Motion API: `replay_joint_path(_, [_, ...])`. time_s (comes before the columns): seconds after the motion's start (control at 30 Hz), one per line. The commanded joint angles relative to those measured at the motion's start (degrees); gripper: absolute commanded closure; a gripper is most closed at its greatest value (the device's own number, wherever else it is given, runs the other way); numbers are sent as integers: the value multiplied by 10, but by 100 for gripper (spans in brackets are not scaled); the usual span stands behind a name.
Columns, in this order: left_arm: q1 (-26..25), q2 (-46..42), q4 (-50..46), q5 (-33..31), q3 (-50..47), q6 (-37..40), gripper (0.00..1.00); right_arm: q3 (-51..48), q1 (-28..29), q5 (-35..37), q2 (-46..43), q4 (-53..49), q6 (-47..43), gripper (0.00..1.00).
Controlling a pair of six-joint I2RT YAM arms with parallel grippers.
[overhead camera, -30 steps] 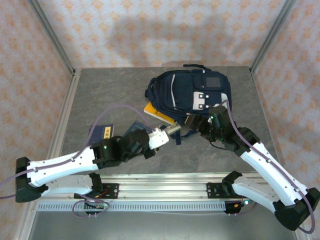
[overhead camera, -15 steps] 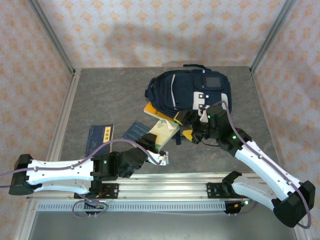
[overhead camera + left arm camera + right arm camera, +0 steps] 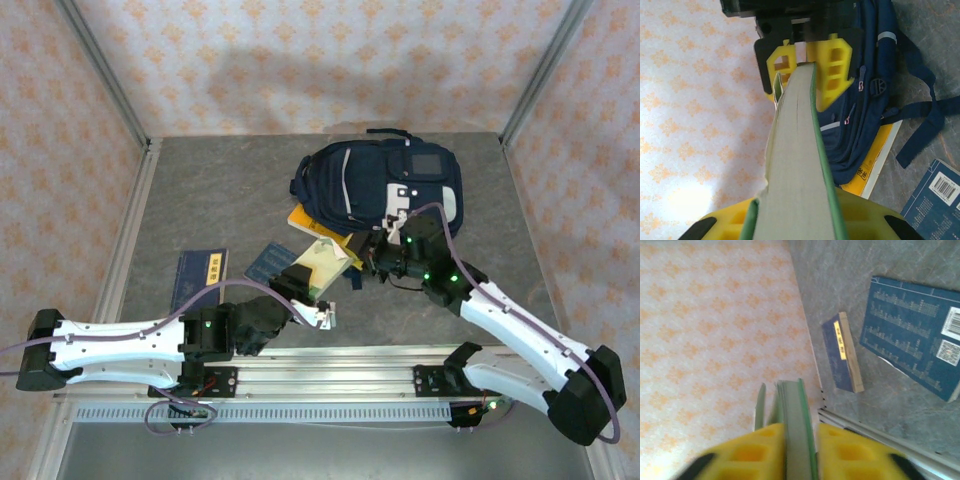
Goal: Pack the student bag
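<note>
Mid-handover, I judge: the left end effector [image 3: 306,292] and right end effector [image 3: 366,262] both clamp the thin green-covered book [image 3: 325,263] beside the large navy-blue fabric backpack [image 3: 380,185] lying far-centre on the tabletop [image 3: 220,200], so next the left should release for bagging.

4 books [image 3: 200,272] [image 3: 268,262] [image 3: 325,262] [image 3: 303,219], 1 student bag [image 3: 375,180]

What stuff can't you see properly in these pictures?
- Yellow flat book: top view, mostly under the navy-blue fabric backpack.
- Green-covered book: left wrist view, edge-on, title hidden.
- Dark blue paperback: right wrist view, cut off by the right edge, print too small.
</note>
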Motion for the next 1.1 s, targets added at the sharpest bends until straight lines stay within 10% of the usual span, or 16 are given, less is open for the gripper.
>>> replay_joint_path(0.0, [-3, -18, -4, -1, 0, -17, 95, -9, -1, 15, -14, 16, 10, 99])
replay_joint_path(0.2, [0, -16, -59, 20, 15, -107, 40, -21, -23, 48, -52, 9, 8, 100])
replay_joint_path(0.47, [109, -81, -182, 233, 97, -558, 15, -59, -54, 94, -112, 33, -25, 100])
replay_joint_path(0.87, [299, -71, -178, 460, 69, -1017, 11, -90, -56, 150, -159, 69, -57, 100])
replay_joint_path(1.07, [338, -29, 95, 509, -67, -1321, 7, -133, -56, 182, -164, 176, -13, 100])
